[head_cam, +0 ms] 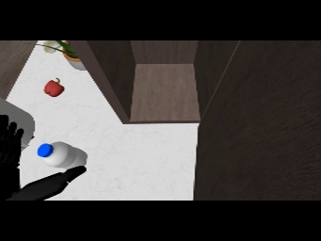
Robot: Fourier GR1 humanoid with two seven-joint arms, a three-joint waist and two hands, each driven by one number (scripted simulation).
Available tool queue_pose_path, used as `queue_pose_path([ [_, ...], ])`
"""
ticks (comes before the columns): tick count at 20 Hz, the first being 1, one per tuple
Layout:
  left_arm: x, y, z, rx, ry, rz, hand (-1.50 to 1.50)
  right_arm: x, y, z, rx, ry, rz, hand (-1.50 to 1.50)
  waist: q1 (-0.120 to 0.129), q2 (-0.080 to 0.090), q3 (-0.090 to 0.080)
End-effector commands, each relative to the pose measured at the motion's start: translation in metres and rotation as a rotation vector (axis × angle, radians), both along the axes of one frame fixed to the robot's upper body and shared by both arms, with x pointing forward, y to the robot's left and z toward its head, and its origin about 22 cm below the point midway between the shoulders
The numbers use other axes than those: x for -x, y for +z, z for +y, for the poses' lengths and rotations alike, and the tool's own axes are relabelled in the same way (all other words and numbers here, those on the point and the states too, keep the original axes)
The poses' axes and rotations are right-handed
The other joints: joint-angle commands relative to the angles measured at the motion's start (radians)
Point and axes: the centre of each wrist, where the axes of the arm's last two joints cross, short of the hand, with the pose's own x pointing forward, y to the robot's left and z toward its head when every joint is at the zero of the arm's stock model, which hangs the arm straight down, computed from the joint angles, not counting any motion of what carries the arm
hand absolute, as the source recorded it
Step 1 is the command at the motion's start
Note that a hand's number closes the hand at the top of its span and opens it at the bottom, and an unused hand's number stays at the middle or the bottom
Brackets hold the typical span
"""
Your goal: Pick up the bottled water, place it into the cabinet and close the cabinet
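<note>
The bottled water (pixel 62 155) stands upright on the tabletop (pixel 149 150), left of the open cabinet (pixel 164 94), just past my left robot hand (pixel 3 155), whose spread fingers hold nothing.

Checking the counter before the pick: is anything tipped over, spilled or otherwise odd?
Nothing is spilled or damaged. The bottled water appears upright, blue cap on, and a red pepper sits loose on the counter. The cabinet stands open.
</note>
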Motion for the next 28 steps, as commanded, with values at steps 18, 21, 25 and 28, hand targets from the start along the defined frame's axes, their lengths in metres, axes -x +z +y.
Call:
queue_pose_path([
  [18,-0.026,-0.160,0.042,0.038,0.091,0.036,-1.50,0.031,0.026,0.001,0.021,0.023,-0.044,-1.50,-0.004,0.004,-0.001],
  [21,0.009,-0.189,0.051,0.085,0.071,0.046,-1.50,0.031,0.014,-0.005,-0.001,0.008,-0.019,-1.50,0.001,0.003,0.000],
  [25,-0.021,-0.182,0.059,0.195,-0.029,0.043,-1.50,0.039,0.023,-0.011,0.002,0.034,-0.035,-1.50,-0.008,0.002,0.000],
  [28,-0.026,-0.203,0.054,0.231,-0.046,0.038,-1.50,0.032,0.017,-0.006,0.013,0.020,-0.035,-1.50,-0.003,0.005,-0.001],
])
